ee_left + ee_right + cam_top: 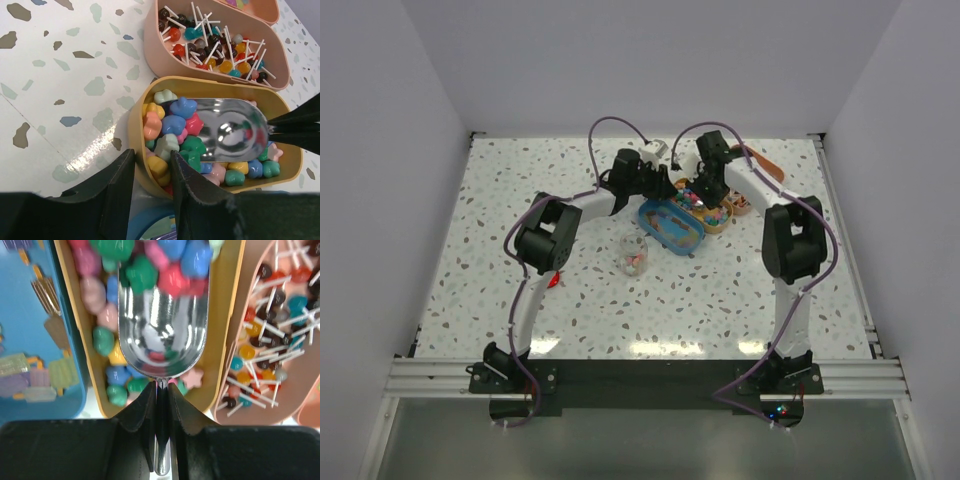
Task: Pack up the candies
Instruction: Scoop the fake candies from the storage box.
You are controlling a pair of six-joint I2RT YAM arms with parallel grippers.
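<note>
Your right gripper [161, 390] is pinched tight on the thin handle of the metal scoop [162, 325]. The scoop's bowl lies in the yellow tin [137, 125], with its front edge pushed into the candies [172, 125]. Those candies, chunky pieces in pink, blue, green, yellow and orange, fill that tin, and a few sit at the scoop's mouth. Your left gripper [151, 162] pinches the tin's near wall, one finger outside and one inside among the sweets. A pink tin [155, 45] of lollipops [215, 45] stands just beside it, and a blue tin [30, 300] lies along the other side. A clear jar [634, 255] stands apart on the table [60, 75].
</note>
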